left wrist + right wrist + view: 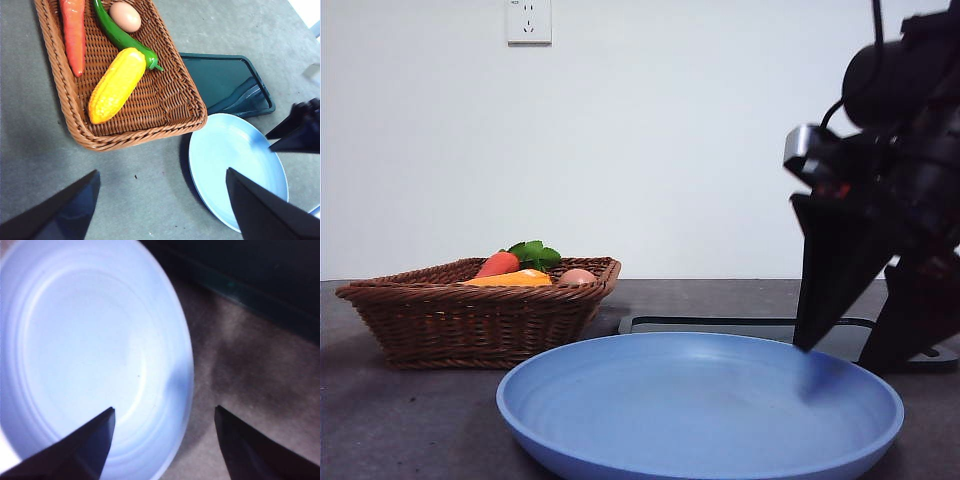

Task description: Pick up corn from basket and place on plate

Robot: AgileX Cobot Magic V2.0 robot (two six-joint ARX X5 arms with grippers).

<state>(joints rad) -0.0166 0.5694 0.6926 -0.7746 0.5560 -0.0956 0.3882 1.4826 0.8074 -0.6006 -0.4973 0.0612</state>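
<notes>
The yellow corn (116, 85) lies slantwise in the brown wicker basket (135, 137), its top just showing over the basket (470, 320) rim as the corn (510, 280) in the front view. My left gripper (162, 171) hangs open and empty high over the bare table beside the basket and the light blue plate (235, 160). The right gripper (164, 408) is open and empty, low over the plate (90, 340) rim. In the front view the right gripper (835, 358) stands over the right side of the plate (700, 400).
An orange carrot (74, 30), a green pepper (120, 35) and a tan egg (125, 16) share the basket with the corn. A flat black tray (220, 80) lies behind the plate, next to the basket. A wall socket sits high on the white wall.
</notes>
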